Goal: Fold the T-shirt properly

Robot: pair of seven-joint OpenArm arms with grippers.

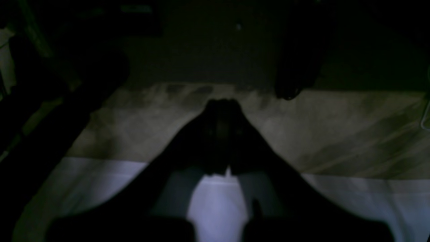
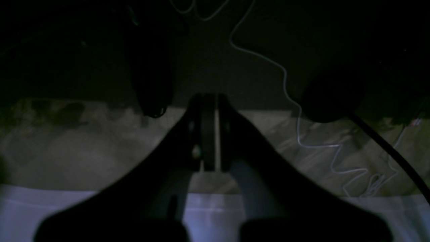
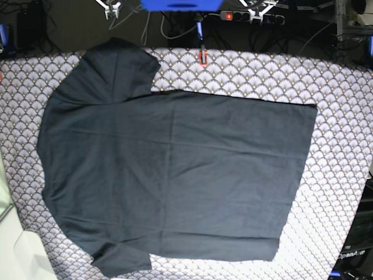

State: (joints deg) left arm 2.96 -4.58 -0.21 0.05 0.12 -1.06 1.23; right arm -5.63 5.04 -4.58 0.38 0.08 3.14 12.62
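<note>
The T-shirt [image 3: 175, 175] lies spread flat on the table in the base view, dark charcoal, hem to the right, sleeves at the upper left [image 3: 116, 64] and lower left [image 3: 119, 259]. Neither arm shows in the base view. In the dim left wrist view my left gripper [image 1: 221, 102] is shut, its tips meeting with nothing between them. My right gripper [image 2: 209, 99] is likewise shut and empty in the right wrist view. Both wrist views look past the fingers at a pale floor and a white strip, and no shirt appears in them.
A scallop-patterned cloth covers the table [image 3: 338, 116]. Behind its far edge are a power strip [image 3: 250, 16], cables and a blue object [image 3: 180, 4]. A black box [image 3: 356, 245] stands at the lower right. A thin white cable [image 2: 285, 77] snakes over the floor.
</note>
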